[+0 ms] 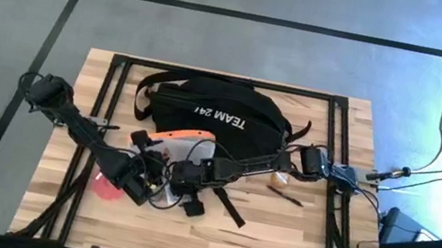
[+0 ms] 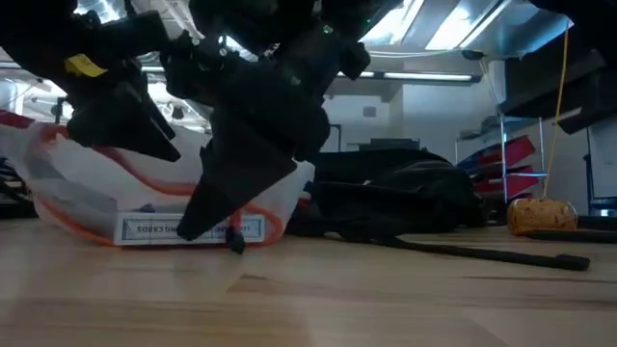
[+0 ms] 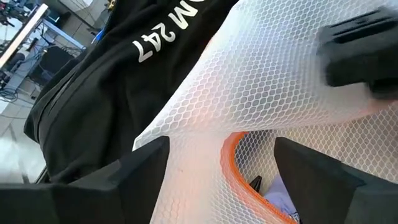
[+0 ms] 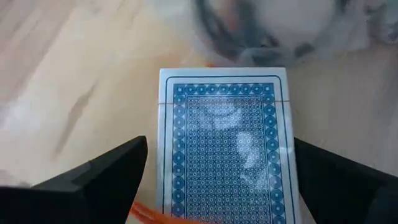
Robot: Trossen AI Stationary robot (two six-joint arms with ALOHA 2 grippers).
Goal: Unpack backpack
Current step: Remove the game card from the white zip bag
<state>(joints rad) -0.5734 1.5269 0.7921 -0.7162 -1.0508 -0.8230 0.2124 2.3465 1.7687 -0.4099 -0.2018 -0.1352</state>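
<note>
The large black fabric backpack [image 1: 209, 115] is lying at the table's far side, just beyond both grippers; left gripper [image 3: 221, 177] is straddling, open, the translucent orange-trimmed mesh pouch [image 3: 280, 106], right gripper [image 4: 217, 186] open around a blue-backed card deck [image 4: 225, 143].

Matt black cloth backpack [image 1: 214, 114] with flat white printed lettering, lying on a pale wood table [image 1: 292, 237] with smooth, lightly grained boards. Against the backpack, a translucent white pouch [image 3: 280, 93] of honeycomb-textured plastic mesh, edged in orange trim. By the pouch, a glossy card box [image 4: 225, 146] printed with a fine blue pattern. Both grippers look matt dark plastic
</note>
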